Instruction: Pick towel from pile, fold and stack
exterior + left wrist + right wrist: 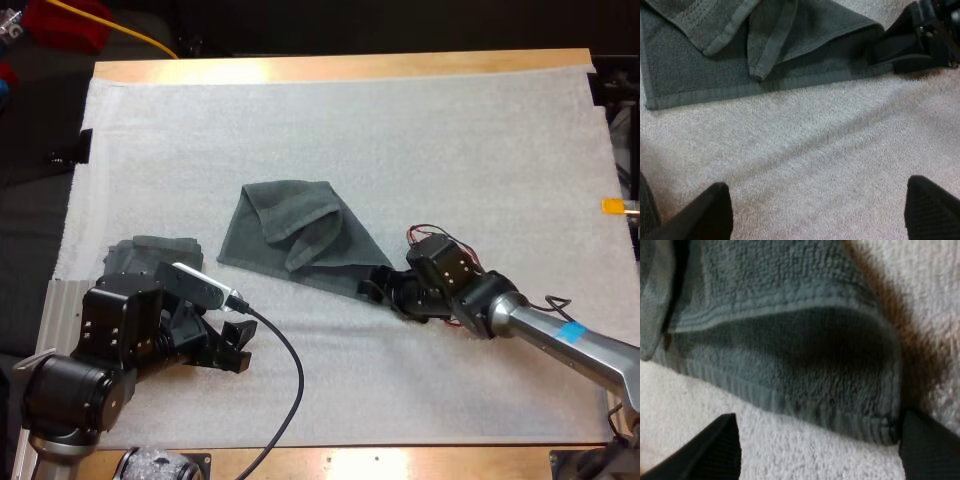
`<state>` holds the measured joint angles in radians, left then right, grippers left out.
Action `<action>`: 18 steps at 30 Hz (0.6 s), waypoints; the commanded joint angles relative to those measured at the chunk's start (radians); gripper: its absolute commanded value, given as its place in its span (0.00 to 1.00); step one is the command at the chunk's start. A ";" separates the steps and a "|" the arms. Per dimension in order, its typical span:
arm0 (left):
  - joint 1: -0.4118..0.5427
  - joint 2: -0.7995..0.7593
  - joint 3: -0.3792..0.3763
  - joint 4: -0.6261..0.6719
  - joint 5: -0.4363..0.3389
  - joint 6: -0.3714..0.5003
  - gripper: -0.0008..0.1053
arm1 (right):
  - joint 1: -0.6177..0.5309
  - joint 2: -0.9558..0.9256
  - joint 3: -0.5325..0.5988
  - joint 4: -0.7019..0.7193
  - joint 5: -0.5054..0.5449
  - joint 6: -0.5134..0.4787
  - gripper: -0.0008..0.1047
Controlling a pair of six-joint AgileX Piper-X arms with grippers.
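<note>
Grey-green towel (262,250) on white mat (450,140)

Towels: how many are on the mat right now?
2. A partly folded towel lies centred on the mat, its near corner at the open right claw. A bunched towel sits beside the left arm, which partly hides it; it may be several stacked.

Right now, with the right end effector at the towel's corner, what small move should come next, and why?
Probably ease the right end effector forward and shut it on the towel corner. Its fingers stand apart, and that corner lies on the mat just ahead of them, unpinched. The left end effector is open over bare mat, short of the towel's edge.
</note>
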<state>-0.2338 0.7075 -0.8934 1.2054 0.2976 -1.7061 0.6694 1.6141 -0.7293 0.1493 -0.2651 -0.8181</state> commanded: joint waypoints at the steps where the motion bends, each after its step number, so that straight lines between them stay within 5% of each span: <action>1: -0.003 0.003 -0.001 0.002 -0.010 0.004 0.66 | -0.003 0.004 -0.001 -0.016 0.001 0.013 0.61; 7: -0.003 0.003 -0.001 0.002 -0.010 0.004 0.66 | -0.003 0.010 -0.001 -0.017 0.035 0.034 0.57; 18: -0.003 0.003 -0.001 0.002 -0.010 0.004 0.66 | -0.003 0.010 -0.001 -0.011 0.049 0.030 0.01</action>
<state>-0.2338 0.7075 -0.8934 1.2053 0.2976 -1.7061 0.6694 1.6230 -0.7293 0.1368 -0.2200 -0.7863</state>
